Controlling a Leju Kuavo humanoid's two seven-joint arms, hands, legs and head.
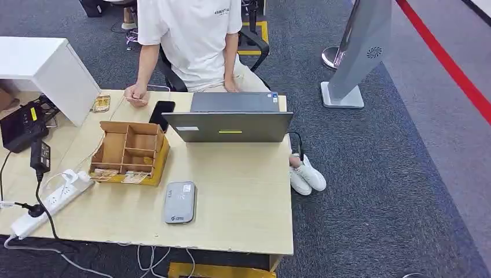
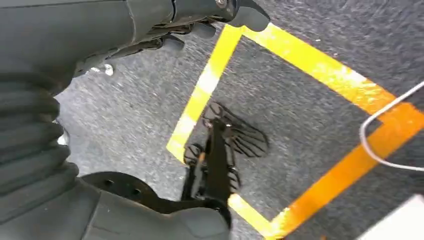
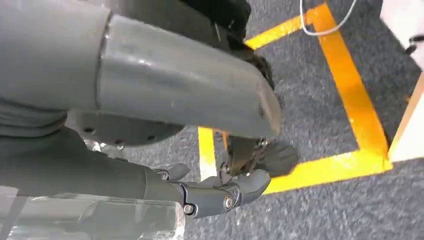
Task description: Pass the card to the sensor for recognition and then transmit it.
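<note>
Grey and empty, our left hand (image 2: 200, 22) hangs low over the carpet (image 2: 300, 115), its dark fingers (image 2: 172, 42) loosely apart and holding nothing, above a corner of yellow tape (image 2: 310, 60) with a thin white cable (image 2: 380, 130) looping across it. Our right hand (image 3: 215, 195) likewise hangs over the carpet beside the tape, thick thumb (image 3: 185, 95) stretched out above the darker fingers (image 3: 250, 182), which are partly curled but spread from the thumb, with nothing between them. From the head view we look down on a light wooden table (image 1: 243, 197). Near its front edge lies the sensor (image 1: 179, 202), a flat grey pad with rounded corners. Just beyond it, to the left, stands a cardboard box (image 1: 131, 152) split into compartments; the cards (image 1: 118, 175) lie along its front lip, pale yellowish slips that are too small for us to read. An open laptop (image 1: 230, 126) sits behind the sensor, its lid back facing us, with a black phone (image 1: 161, 113) touching the box's far corner and another small card-like item (image 1: 102, 103) near the far-left table edge. A person in a white shirt (image 1: 191, 35) sits on the far side, one hand (image 1: 135, 94) resting on the table, white shoes (image 1: 307, 175) showing past the table's right edge. On the left side lie a white power strip (image 1: 49, 202) with a black adapter (image 1: 39, 156) plugged in, a black device (image 1: 20, 124), and a white cabinet (image 1: 49, 72). Off to the right on the carpet stands a grey kiosk stand (image 1: 359, 52), near a red floor line (image 1: 446, 58).
</note>
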